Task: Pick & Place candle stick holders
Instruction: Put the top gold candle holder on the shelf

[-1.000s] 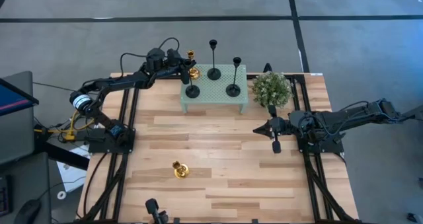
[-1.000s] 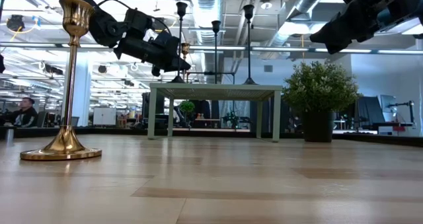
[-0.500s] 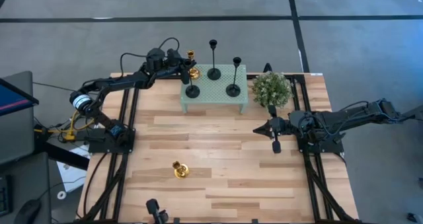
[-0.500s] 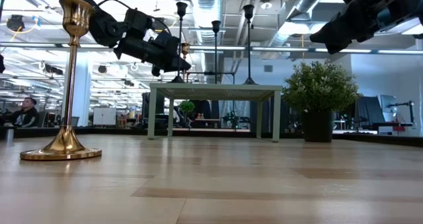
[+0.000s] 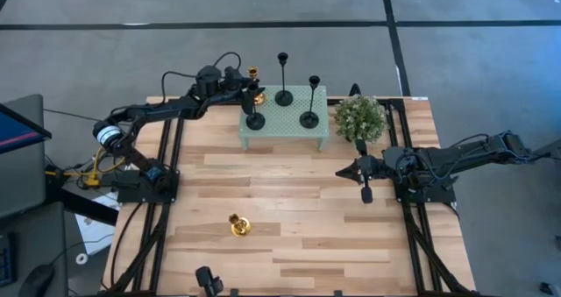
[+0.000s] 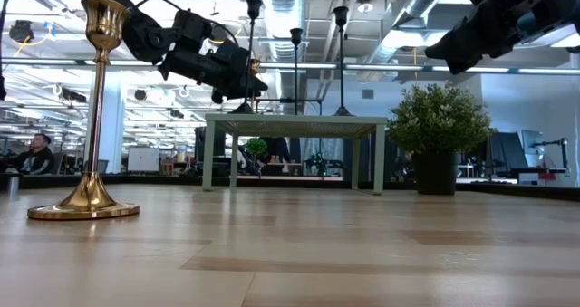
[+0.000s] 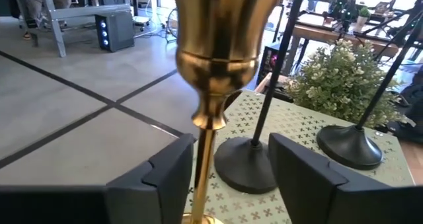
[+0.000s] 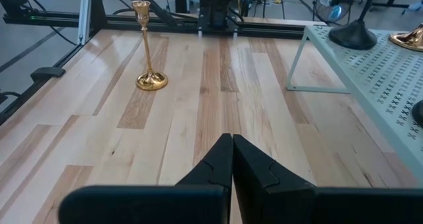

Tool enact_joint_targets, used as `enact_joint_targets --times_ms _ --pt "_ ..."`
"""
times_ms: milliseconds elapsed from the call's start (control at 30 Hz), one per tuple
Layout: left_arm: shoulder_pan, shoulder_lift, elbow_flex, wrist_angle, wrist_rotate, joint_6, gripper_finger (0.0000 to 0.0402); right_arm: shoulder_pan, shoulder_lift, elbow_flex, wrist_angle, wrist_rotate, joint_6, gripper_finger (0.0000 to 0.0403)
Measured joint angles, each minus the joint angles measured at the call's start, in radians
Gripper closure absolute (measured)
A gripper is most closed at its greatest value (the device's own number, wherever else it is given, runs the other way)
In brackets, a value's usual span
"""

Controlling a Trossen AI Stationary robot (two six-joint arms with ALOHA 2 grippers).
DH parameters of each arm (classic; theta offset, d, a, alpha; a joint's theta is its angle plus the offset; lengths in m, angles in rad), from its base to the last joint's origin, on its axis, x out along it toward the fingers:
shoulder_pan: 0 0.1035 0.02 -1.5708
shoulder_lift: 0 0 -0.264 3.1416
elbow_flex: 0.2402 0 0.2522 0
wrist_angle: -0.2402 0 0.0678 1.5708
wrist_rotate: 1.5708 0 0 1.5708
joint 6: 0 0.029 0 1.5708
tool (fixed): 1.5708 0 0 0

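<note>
A gold candle stick holder (image 5: 255, 94) stands by its round base on the far left corner of the mint-green stand (image 5: 282, 127). My left gripper (image 5: 246, 88) is open at its stem (image 7: 206, 151), with one finger on each side. Three black candle stick holders (image 5: 282, 95) (image 5: 308, 118) (image 5: 254, 120) also stand on the stand. A second gold candle stick holder (image 5: 238, 225) stands upright on the table near the front. My right gripper (image 5: 366, 192) is shut over the table's right half and holds nothing. My left gripper has its fingers level, coming from the table's left, on either side of the gold holder's stem (image 7: 205, 161) below the cup. The stem stands close beside one finger (image 7: 173, 174). I cannot tell whether it touches that finger; the other finger is clear of it.
A green potted plant (image 5: 360, 117) stands just right of the stand. Bare wood lies between the stand and the front gold holder (image 8: 149, 52). Black frame rails run along both sides of the table.
My left gripper has opened around the gold holder's stem and let it go. The holder stays upright on the stand's far left corner. The gripper has shifted a little toward the stand.
</note>
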Motion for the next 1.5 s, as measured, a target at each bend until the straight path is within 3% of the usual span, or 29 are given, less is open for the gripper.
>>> enact_joint_targets --times_ms 567,1033,1233,1367,1500 --pt "0.036 -0.027 0.000 -0.018 -0.003 0.000 0.0195 0.000 0.000 0.000 -0.018 0.000 0.001 0.0403" --pt "0.050 -0.234 0.000 -0.287 -0.004 0.030 0.0197 0.000 0.000 0.000 -0.018 0.000 0.001 0.0403" --pt "0.050 -0.251 -0.049 -0.319 -0.004 0.037 0.0199 0.000 0.000 0.000 -0.018 0.000 0.002 0.0403" --pt "0.050 -0.239 -0.086 -0.319 -0.037 0.038 0.0222 0.000 0.000 0.000 -0.017 0.000 0.002 0.0403" --pt "0.055 -0.237 -0.096 -0.313 -0.062 0.038 0.0277 0.000 0.000 0.000 -0.017 0.000 0.002 0.0403"
